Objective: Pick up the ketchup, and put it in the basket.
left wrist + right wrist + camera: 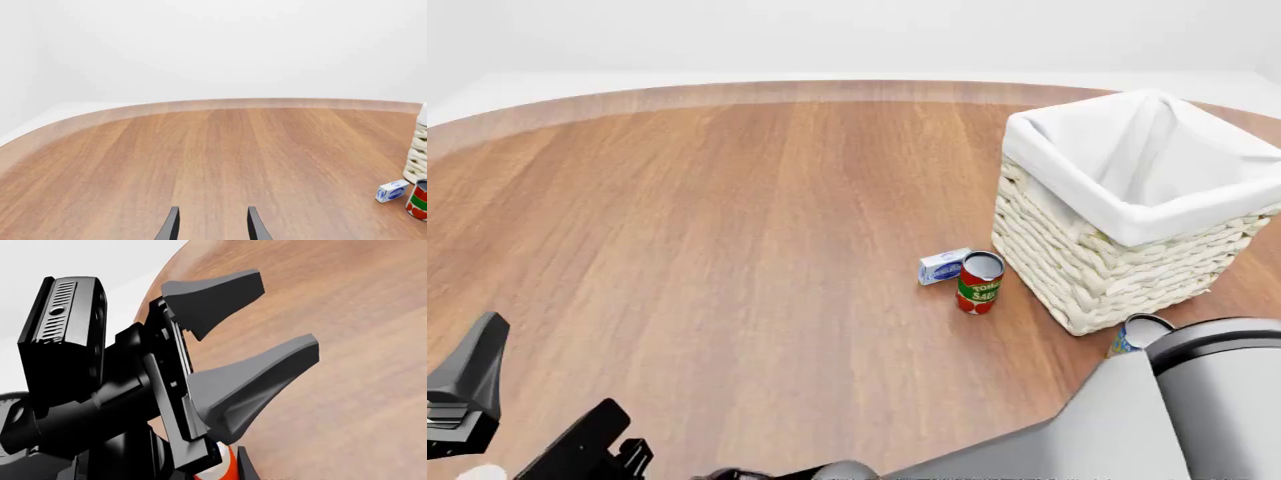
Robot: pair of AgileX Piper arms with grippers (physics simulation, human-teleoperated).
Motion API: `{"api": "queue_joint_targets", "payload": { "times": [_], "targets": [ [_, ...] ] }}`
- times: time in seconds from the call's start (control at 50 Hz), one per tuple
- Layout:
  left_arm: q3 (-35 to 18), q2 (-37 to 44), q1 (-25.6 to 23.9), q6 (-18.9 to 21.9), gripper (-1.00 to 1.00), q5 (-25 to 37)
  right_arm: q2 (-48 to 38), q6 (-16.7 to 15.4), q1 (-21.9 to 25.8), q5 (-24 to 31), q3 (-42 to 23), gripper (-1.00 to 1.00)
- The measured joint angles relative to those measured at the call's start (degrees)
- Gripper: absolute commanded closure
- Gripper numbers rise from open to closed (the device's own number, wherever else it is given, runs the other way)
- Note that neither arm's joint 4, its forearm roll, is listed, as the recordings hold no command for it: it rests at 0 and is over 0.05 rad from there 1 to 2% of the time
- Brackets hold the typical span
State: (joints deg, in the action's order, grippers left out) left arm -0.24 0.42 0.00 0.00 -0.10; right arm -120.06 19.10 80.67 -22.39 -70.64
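Table: brown wood table with a curved far edge, white walls behind.
Basket: the basket stands toward the right edge.
Clutter: small blue-white box and red-green can sit just beside the basket; the right arm half hides another can.
Left end effector: fingers apart, empty.
Right end effector: state cannot be told.
Ketchup: possibly the red-white sliver, mostly hidden by the right end effector.

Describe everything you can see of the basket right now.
The basket is square, cream-white woven wicker, with a white cloth liner folded over its rim. It stands upright on the wooden table, far right in the front view. Nothing shows in the visible part of its inside. A tomato sauce can stands close beside its left wall; contact unclear.
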Motion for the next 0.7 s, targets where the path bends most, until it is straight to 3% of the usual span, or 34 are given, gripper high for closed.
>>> {"api": "queue_joint_targets", "payload": {
  "times": [0.7],
  "targets": [
    [0.0, 0.0, 0.0, 0.0, -1.0, 0.0, 3.0, 0.7, -2.7, -1.0, 2.9, 1.0]
  ]
}}
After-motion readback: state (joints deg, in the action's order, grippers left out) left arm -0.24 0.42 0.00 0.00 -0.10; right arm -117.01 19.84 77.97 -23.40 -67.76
